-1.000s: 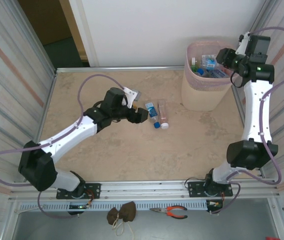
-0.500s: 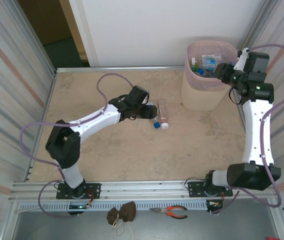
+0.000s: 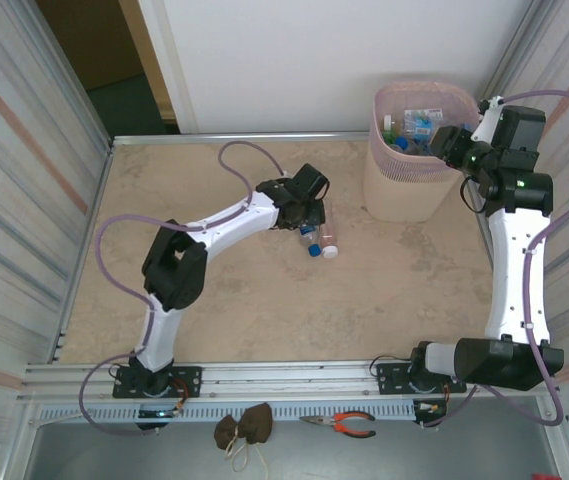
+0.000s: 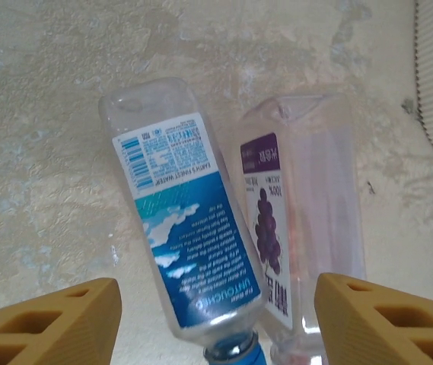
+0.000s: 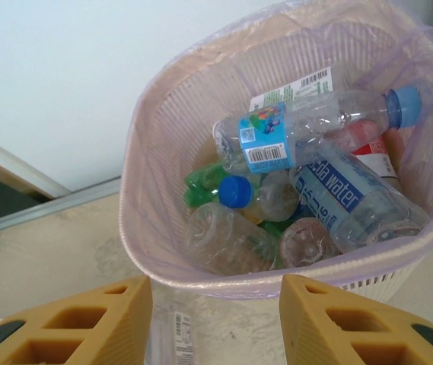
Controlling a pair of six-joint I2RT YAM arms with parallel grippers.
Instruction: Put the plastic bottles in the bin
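Top external view: tabletop [image 3: 244, 300] with the bin [image 3: 404, 195] standing well off to the right of the left gripper [image 3: 309, 205] and just below and in front of the right gripper [image 3: 446, 142]. Right wrist view: right gripper [image 5: 216, 304] released, jaws apart and empty, hanging over the near rim of the bin [image 5: 136, 175], which holds a pile of binned bottles [image 5: 307, 175]. Left arm is the nearer one to what's left. Left wrist view: left gripper [image 4: 216, 296] released, nothing clamped, one finger either side of the blue-label one of two bottles lying flat on the tabletop directly ahead of it. Blue-label bottle [image 4: 189, 236] sits left of centre between the jaws, purple-label bottle [image 4: 300, 220] right of centre, side by side and touching near the necks. Both point caps toward the gripper, bases away; long axes run straight out from the gripper, across the closing line, with the blue-label one tilted a little, base swung left. Judgement: jaws straddle only the blue-label bottle, so closing could pinch one, not the pair.
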